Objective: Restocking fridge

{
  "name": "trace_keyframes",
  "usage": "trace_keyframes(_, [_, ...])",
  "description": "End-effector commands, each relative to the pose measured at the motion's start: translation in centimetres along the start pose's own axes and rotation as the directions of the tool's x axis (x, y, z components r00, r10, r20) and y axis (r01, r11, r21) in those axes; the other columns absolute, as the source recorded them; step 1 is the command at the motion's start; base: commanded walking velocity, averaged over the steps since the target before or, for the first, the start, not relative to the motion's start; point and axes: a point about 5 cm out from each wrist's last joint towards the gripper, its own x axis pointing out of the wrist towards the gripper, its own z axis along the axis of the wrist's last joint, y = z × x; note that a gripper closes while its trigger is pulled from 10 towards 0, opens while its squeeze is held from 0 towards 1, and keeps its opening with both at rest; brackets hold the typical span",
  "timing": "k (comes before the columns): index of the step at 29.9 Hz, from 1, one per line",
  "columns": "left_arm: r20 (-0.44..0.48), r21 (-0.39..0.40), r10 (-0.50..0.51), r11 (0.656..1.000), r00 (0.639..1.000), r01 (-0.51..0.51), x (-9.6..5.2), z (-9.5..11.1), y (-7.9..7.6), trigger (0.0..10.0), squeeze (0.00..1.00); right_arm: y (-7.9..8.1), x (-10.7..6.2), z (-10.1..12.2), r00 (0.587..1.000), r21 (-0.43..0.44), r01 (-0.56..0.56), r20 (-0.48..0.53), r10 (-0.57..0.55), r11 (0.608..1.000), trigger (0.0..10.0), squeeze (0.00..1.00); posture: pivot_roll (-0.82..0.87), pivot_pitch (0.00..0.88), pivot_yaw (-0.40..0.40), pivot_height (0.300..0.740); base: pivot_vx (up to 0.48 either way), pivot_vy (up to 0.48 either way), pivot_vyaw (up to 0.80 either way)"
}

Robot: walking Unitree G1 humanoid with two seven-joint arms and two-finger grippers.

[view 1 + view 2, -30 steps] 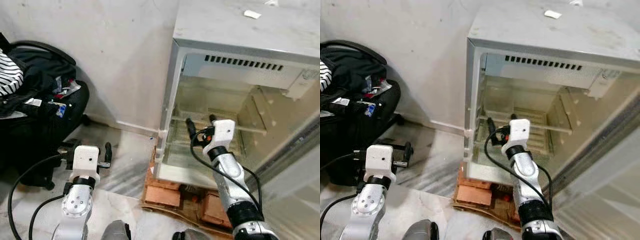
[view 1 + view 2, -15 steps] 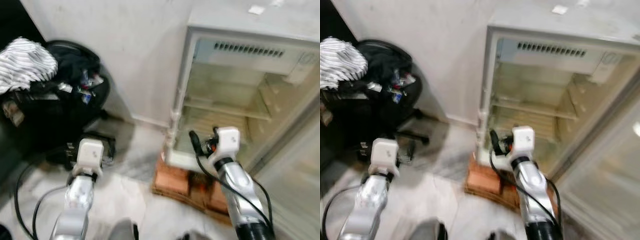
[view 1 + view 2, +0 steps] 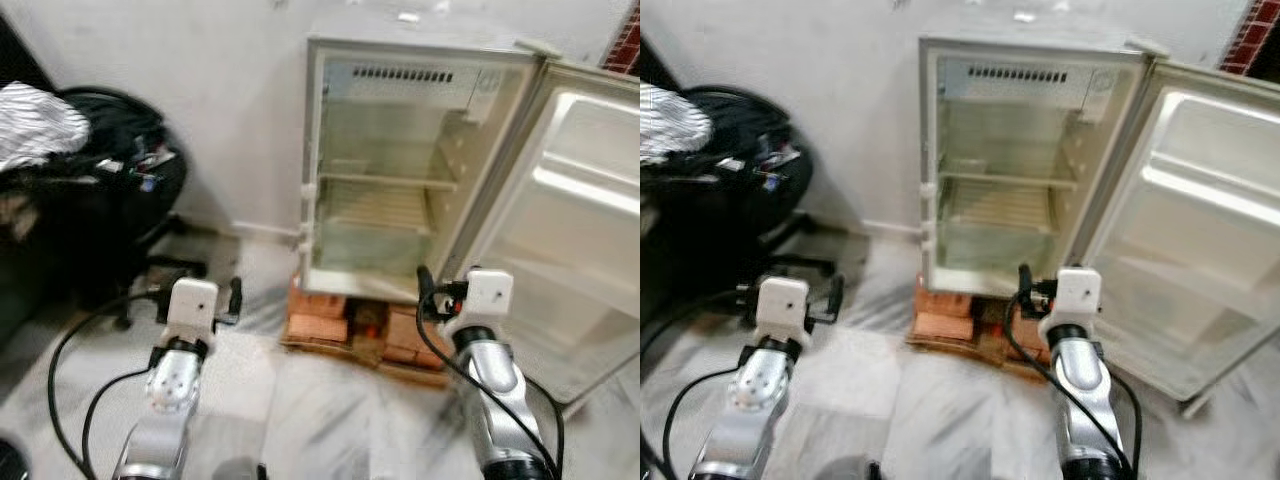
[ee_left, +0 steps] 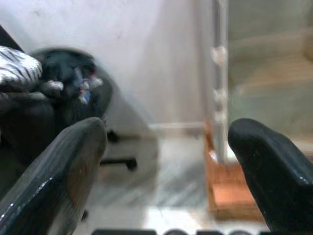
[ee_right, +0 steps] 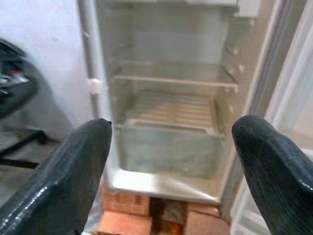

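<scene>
The small white fridge [image 3: 405, 190] stands open against the wall, its wire shelf [image 3: 375, 183] and lower compartment bare. Its door [image 3: 560, 230] is swung wide to the right. My right gripper [image 3: 442, 290] hangs in front of the fridge's base, outside the cabinet; in the right wrist view its fingers [image 5: 73, 171] are spread wide with nothing between them. My left gripper [image 3: 197, 290] is off to the left over the floor, apart from the fridge. Its fingers [image 4: 58, 171] are also spread wide and hold nothing.
The fridge rests on red bricks [image 3: 318, 318] over a flat board. A black chair [image 3: 110, 210] piled with dark clothes and a striped cloth [image 3: 35, 120] stands at the left. Grey marble floor [image 3: 330, 420] lies between me and the fridge. Black cables trail from both arms.
The whole view has pulled back: the fridge is farther off and its open door has come into sight. My right gripper, earlier at the lower compartment, is now outside, in front of the bricks.
</scene>
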Motion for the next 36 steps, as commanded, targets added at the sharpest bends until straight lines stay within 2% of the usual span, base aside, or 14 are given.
trace_keyframes(1, [0.041, 0.011, 0.002, 1.000, 0.999, -0.003, 0.6, 0.9, 0.5, 10.0, 0.00, -0.7, 0.3, 0.5, 0.999, 0.011, 0.031, 0.013, -0.031, 0.999, 10.0, 0.00, 0.00, 0.000, -0.017, 0.740, 0.000, 0.000, 0.00])
trace_keyframes(7, [0.035, -0.006, -0.001, 1.000, 0.999, 0.002, 0.4, 0.7, 0.4, 10.0, 0.00, -0.3, 0.4, 0.8, 0.999, -0.013, 0.020, 0.039, -0.019, 1.000, 10.0, 0.00, 0.01, 0.000, -0.023, 0.740, 0.000, -0.111, 0.00])
trace_keyframes(14, [0.034, -0.009, -0.012, 1.000, 0.999, 0.012, 0.0, 0.5, -0.1, 10.0, 0.00, 0.1, 0.7, 0.9, 0.999, 0.001, -0.002, 0.045, 0.002, 1.000, 10.0, 0.00, 0.02, 0.000, -0.024, 0.740, 0.000, -0.438, 0.00])
trace_keyframes(23, [0.035, -0.006, -0.017, 1.000, 0.999, 0.018, 0.1, 0.4, -0.1, 10.0, 0.00, -0.4, 1.2, 1.0, 0.999, -0.005, -0.005, 0.044, 0.005, 1.000, 10.0, 0.00, 0.02, 0.000, -0.025, 0.740, 0.000, -0.450, 0.00])
trace_keyframes(28, [0.032, -0.007, -0.023, 1.000, 0.999, 0.024, 0.0, 0.4, -0.4, 10.0, 0.00, -0.1, 1.3, 0.9, 0.999, -0.002, -0.016, 0.044, 0.016, 1.000, 10.0, 0.00, 0.02, 0.000, -0.031, 0.740, 0.000, -0.451, 0.00])
trace_keyframes(30, [0.031, -0.007, -0.024, 1.000, 0.999, 0.024, 0.0, 0.3, -0.4, 10.0, 0.00, 0.4, 1.2, 0.7, 0.997, 0.033, -0.064, 0.033, 0.062, 0.997, 10.0, 0.00, 0.02, 0.000, -0.032, 0.740, 0.000, -0.456, 0.00])
trace_keyframes(36, [0.028, -0.007, -0.023, 1.000, 0.999, 0.023, -0.1, 0.3, -0.4, 10.0, 0.00, 0.9, 0.9, 0.1, 0.995, 0.023, -0.095, 0.016, 0.094, 0.995, 10.0, 0.00, 0.02, 0.000, -0.036, 0.740, 0.000, -0.458, 0.00])
